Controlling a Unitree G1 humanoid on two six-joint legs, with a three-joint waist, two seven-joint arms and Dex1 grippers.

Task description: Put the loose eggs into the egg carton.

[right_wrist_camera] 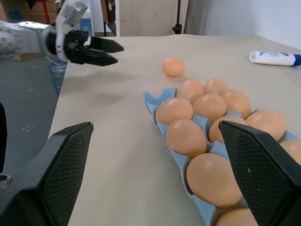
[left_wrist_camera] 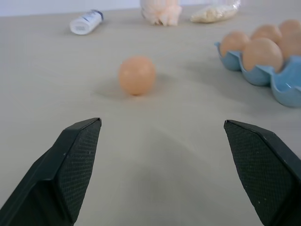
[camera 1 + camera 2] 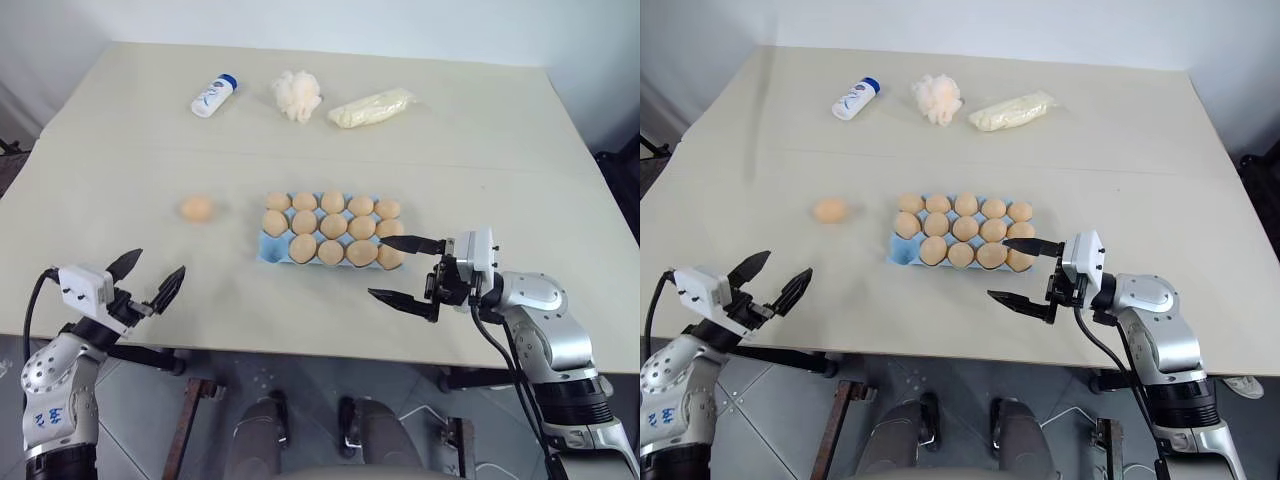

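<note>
One loose egg [image 3: 197,208], pale orange-tan, lies on the table left of the egg carton [image 3: 270,252]. The carton is a light-blue tray with eggs in every cup except its near-left corner. My left gripper [image 3: 158,264] hovers open over the table's near-left edge, pointing towards the loose egg [image 2: 137,75], which lies well ahead of its fingertips. My right gripper [image 3: 378,267] stands open at the carton's near-right corner, pointing left along the carton's front row [image 1: 188,136], with nothing between its fingers.
At the far side of the table lie a white bottle with a blue cap [image 3: 214,97], a fluffy cream puff [image 3: 297,95] and a pale yellow wrapped packet [image 3: 371,108]. The table's front edge [image 3: 300,345] runs just under both grippers.
</note>
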